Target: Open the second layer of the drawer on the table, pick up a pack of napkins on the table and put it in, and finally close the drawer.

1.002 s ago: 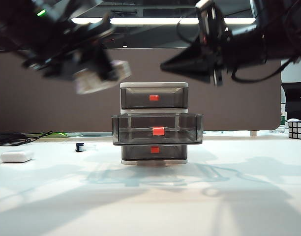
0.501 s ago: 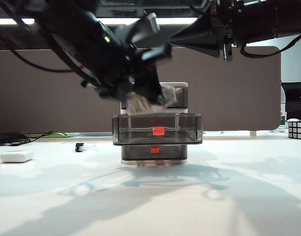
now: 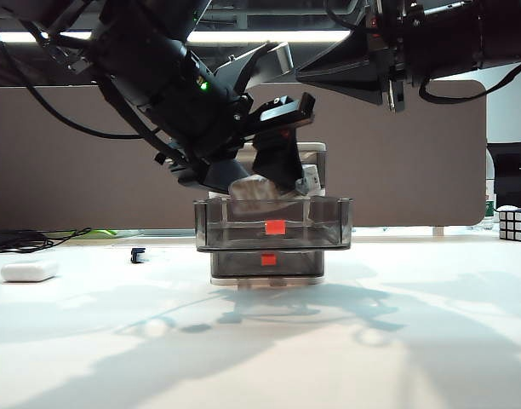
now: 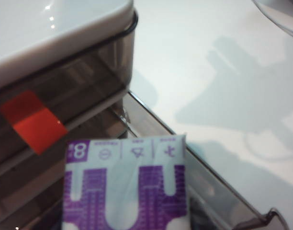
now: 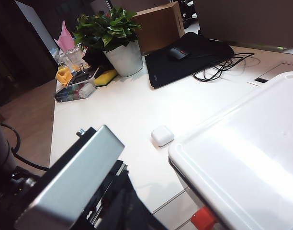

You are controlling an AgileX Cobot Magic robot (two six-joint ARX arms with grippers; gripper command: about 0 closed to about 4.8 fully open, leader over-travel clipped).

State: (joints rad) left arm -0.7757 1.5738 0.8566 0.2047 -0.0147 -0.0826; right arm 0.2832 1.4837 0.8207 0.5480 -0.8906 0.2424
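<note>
Left pincer (image 3: pixel 273 183) over pulled-out second layer (image 3: pixel 273 224) of drawer (image 3: pixel 267 266), napkins (image 4: pixel 126 187) between its fingers at tray's rim; grip or release unclear. Right pincer (image 3: pixel 390 89) raised above drawer, state impossible to tell.

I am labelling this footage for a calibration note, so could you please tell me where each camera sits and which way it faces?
Exterior view: low at the table edge, facing the drawer front-on; both arms show, left gripper over the open second layer, right gripper raised.
Left wrist view: on the left arm, looking down at the pack of napkins over the tray; no arm parts show.
Right wrist view: on the right arm, above the drawer's white top, facing a plant; the left arm shows below.
Shared: all three see the drawer.
</note>
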